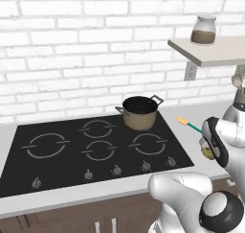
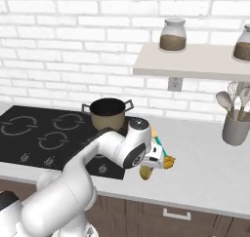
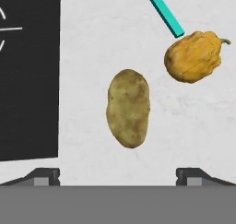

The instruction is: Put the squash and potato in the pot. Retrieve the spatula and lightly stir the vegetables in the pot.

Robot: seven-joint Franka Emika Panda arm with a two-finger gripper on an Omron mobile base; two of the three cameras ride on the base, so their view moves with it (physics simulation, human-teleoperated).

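The brown potato [image 3: 128, 109] lies on the pale counter straight ahead of my open gripper [image 3: 120, 177], whose jaws stand wide with nothing between them. The squash [image 3: 196, 57], orange-yellow with a small stem, lies just beside the potato. The spatula's teal handle [image 3: 162, 11] ends close to the squash. From the right base view, my gripper [image 2: 150, 164] hangs low over the potato [image 2: 145, 172], with the squash [image 2: 168, 162] to its right and the spatula [image 2: 158, 142] behind it. The tan pot [image 1: 140, 112] stands on the cooktop's back right, its dark inside showing nothing.
The black cooktop [image 1: 95, 145] lies left of the vegetables, with knobs along its front. A grey utensil cup [image 2: 236, 128] stands at the counter's right. A wall shelf [image 2: 195, 60] with jars [image 2: 173, 35] hangs above. A white brick wall backs the counter.
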